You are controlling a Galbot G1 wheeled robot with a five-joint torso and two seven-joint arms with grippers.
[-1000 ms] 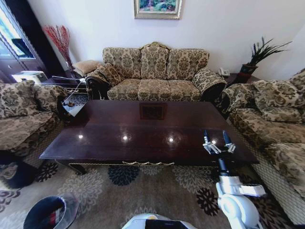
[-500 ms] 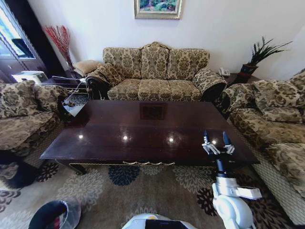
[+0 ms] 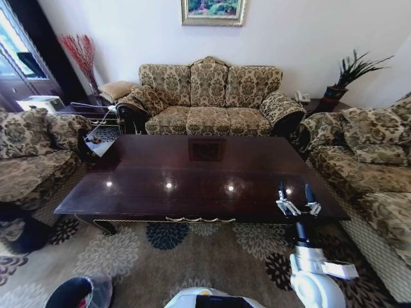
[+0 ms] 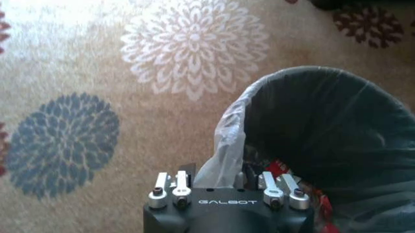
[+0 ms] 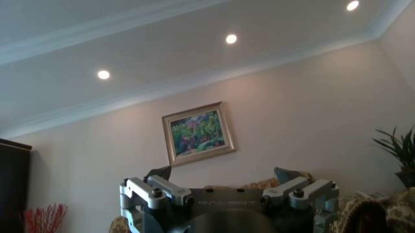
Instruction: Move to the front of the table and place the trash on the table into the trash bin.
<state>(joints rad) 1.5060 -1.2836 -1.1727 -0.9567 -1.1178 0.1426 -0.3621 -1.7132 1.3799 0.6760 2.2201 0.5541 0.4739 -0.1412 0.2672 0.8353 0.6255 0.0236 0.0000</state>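
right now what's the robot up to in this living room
The robot faces the table, whose dark top carries no litter. Its right claw is raised open over the table's near right corner, holding nothing. The left claw hangs at the rim of the trash bin on the carpet, where red-and-white trash lies inside.

Patterned sofa (image 3: 209, 96), framed painting (image 3: 212, 11), floral carpet (image 3: 167, 256).

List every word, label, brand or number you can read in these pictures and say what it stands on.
"GALBOT": on the body of the left gripper, above the trash bin.
Faint lettering in the same spot on the right gripper: too blurred to read.
Red wrapper in the bin: print unreadable.
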